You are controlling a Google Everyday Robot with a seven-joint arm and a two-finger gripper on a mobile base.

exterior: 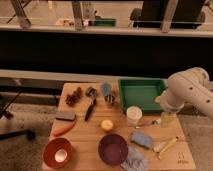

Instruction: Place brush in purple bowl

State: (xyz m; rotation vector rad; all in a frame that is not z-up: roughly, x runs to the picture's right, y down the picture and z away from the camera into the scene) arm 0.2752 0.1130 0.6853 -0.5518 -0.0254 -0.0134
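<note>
The slim black brush [90, 108] lies on the wooden table [87, 137] left of centre, its round dark head pointing away from me. The purple bowl [112, 148] sits empty at the table's front centre, below and to the right of the brush. My gripper [166, 118] hangs under the white arm [187, 92] at the table's right side, just in front of the green tray. It is far to the right of the brush and holds nothing that I can see.
A green tray [141, 93] stands at the back right. An orange-red bowl [57, 152] is at the front left. A grey block [65, 116], a yellow ball [106, 125], a white cup [133, 115], a blue sponge [141, 140] and a yellow-handled tool [165, 146] lie around.
</note>
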